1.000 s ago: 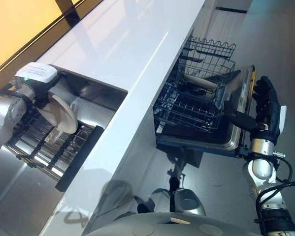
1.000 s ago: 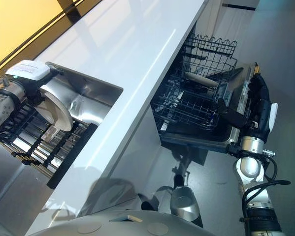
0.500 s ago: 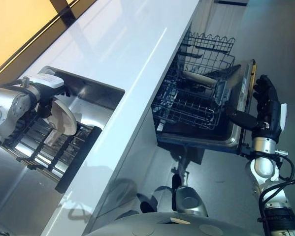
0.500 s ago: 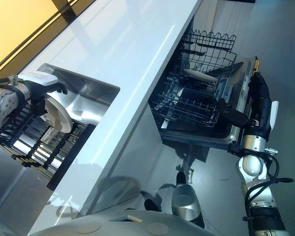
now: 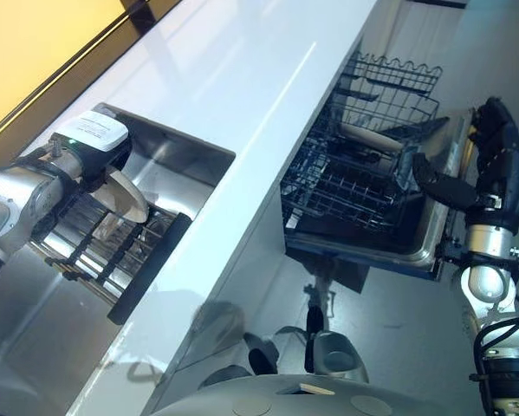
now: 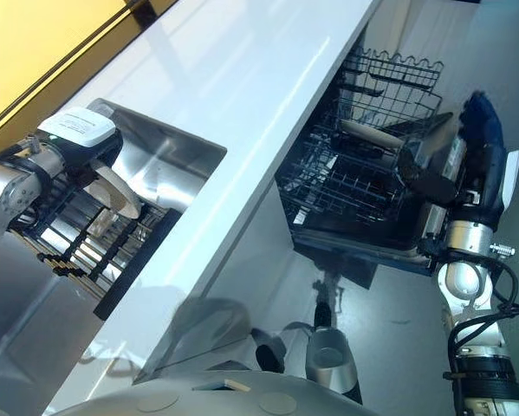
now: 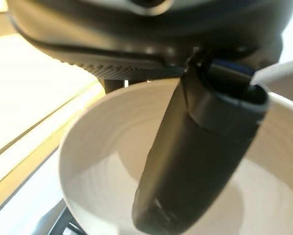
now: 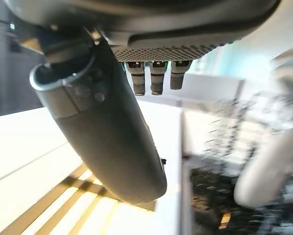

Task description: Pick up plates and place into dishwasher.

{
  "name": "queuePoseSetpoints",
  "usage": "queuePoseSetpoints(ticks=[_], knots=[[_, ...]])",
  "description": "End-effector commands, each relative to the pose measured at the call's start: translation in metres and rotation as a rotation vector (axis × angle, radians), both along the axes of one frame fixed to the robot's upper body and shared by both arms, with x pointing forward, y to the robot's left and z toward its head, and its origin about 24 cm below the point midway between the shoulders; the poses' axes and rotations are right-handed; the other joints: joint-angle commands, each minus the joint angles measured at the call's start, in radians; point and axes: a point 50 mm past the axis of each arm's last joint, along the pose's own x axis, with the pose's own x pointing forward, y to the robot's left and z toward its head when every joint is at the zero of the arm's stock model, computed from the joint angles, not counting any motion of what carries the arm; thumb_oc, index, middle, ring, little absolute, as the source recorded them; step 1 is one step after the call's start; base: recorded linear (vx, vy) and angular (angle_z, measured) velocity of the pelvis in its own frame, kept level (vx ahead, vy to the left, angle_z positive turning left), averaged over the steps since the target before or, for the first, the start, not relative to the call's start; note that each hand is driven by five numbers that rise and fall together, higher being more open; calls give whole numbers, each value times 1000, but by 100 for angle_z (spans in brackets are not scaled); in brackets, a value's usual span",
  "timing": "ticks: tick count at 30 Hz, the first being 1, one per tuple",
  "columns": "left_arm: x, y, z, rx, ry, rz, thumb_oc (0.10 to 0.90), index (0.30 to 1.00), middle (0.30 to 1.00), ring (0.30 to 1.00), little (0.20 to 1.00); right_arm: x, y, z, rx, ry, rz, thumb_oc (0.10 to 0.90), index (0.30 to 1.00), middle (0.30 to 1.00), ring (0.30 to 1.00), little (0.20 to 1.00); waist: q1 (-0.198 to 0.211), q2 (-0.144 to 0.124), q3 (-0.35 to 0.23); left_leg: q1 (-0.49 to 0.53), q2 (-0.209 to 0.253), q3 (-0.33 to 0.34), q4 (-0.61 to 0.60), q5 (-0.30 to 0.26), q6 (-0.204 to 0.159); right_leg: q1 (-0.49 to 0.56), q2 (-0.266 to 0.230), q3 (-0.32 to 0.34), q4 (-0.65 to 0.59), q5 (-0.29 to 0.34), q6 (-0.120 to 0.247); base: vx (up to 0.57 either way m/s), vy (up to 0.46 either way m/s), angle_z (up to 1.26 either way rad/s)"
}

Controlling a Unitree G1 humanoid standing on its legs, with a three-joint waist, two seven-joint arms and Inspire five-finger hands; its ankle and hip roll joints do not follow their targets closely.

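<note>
Left hand (image 7: 195,161) fingers grasping white plate (image 5: 127,196) over sink rack (image 5: 94,256), right hand (image 5: 493,169) fingers released

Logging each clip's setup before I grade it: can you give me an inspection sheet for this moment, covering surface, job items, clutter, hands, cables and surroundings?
Surface: white countertop with a steel sink set into it.
Job's things: white plate standing over the dark drying rack in the sink; dishwasher open, its wire rack pulled out with a pale dish in it.
Clutter: nothing seen.
Hands: left hand thumb pressed across the plate's face, gripping it; right hand beside the dishwasher door, fingers relaxed, holding nothing.
Cables: black cables along both arms.
Surroundings: grey floor below; yellow wall behind the counter.
</note>
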Motion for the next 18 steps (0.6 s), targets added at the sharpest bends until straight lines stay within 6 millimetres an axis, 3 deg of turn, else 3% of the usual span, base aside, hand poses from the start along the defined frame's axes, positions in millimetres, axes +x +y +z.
queuePoseSetpoints(ticks=[1,11,18], knots=[[-23,25,93,73,-428,68,100,300,300,300,200,-6,18,69,-103,-399,70,800,900,900,900,900,51,-50,-108,-90,-71,-57,93,-75,46,96,-66,-106,44,-133,155,-66,-4,15],[-57,20,94,-219,-762,-72,100,300,300,300,200,-13,51,110,-272,-634,173,800,900,900,900,900,149,-82,-127,-88,-73,-127,62,-56,36,119,-91,-168,39,-120,165,-61,-32,36],[-79,5,105,-400,-964,-221,100,300,300,300,200,-4,89,107,-435,-486,432,800,900,900,900,900,196,-103,-138,-91,-71,-167,52,-45,25,121,-113,-207,52,-110,172,-48,-40,38]])
